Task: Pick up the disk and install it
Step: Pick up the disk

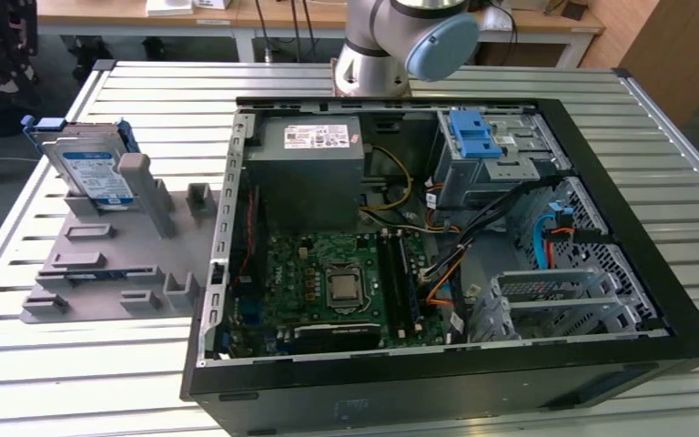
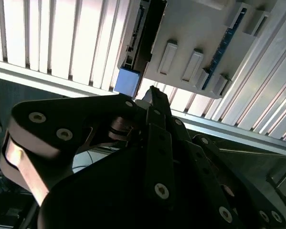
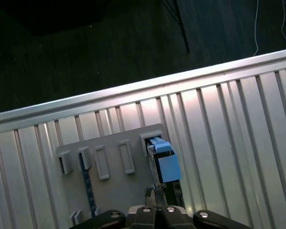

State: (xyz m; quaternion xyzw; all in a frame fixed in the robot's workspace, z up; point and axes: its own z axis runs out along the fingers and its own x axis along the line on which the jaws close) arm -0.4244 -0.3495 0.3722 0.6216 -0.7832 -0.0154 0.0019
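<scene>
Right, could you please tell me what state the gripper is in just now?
Gripper: shut, holding nothing; its fingers are together, close by the disk standing in the grey holder.

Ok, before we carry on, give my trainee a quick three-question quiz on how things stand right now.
1. True or false: the disk already sits inside the computer case.
2. Pick one. In the grey holder the disk is: A) lying flat on its label, B) standing on edge, C) hanging from the arm.
3. Fill in: in the exterior view, the grey holder lies on the slatted table to that view's ____ of the computer case.

Key: 1 false; 2 B; 3 left.
</scene>
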